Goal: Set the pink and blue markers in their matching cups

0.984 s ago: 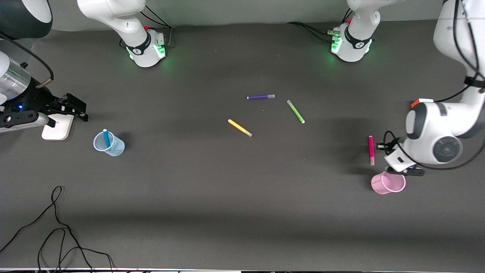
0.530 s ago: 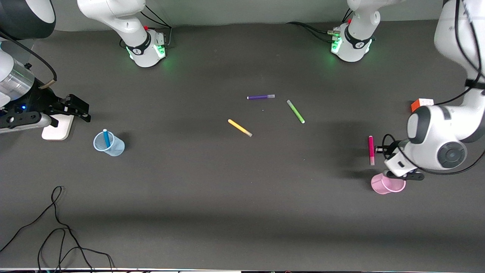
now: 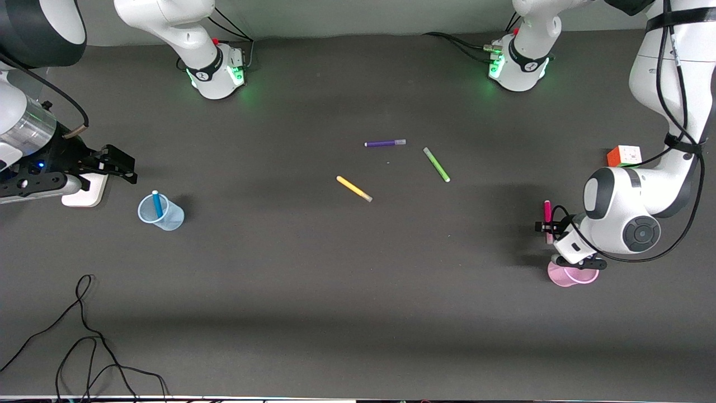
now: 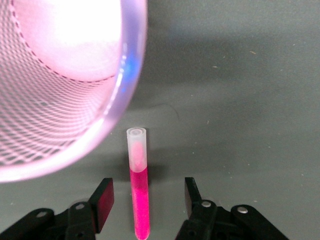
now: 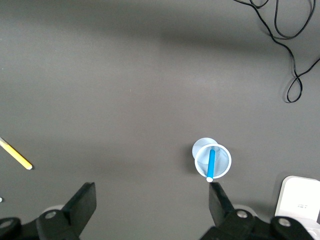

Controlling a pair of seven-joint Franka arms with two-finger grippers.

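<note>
1. The left gripper hangs low over the slim magenta-pink marker with a pale grey cap, fingers parted on either side without touching it.
2. That marker lies flat on the dark grey table, just beside the pink mesh-textured translucent cup.
3. The bright blue marker stands in the pale blue smooth cup.
4. The right gripper waits wide open and empty near that cup.
</note>
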